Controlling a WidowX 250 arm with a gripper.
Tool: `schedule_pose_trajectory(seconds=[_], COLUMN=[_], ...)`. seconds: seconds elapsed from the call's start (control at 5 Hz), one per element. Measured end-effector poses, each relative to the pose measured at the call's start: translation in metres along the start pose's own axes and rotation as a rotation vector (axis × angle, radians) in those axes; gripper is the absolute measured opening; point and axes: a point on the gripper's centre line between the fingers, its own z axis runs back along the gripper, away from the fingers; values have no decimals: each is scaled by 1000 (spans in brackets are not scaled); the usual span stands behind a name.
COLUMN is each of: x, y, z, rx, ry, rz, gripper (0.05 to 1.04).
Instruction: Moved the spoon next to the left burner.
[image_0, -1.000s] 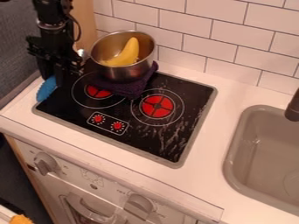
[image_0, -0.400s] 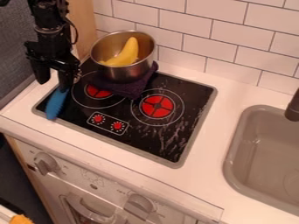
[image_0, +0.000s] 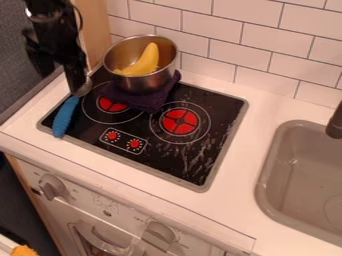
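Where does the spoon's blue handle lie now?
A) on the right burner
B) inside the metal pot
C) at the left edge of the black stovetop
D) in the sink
C: the blue handle lies along the left edge of the stovetop, left of the left burner.

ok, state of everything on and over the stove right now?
hand: open, above the spoon
spoon: lying flat, left of the left burner
pot: upright, no lid, banana inside
cloth: bunched under the pot
burners: marked red, can't tell on or off
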Motion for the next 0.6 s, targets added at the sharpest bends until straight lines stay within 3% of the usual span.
schedule_pose_trajectory(seconds=[0.2, 0.4, 0.6], x=[-2, -2, -2], y=[-4, -17, -26], z=[19, 26, 27], rx=[0, -42, -57], ry=[-32, -39, -11], rz=[6, -7, -57], gripper=[1008, 1008, 1008])
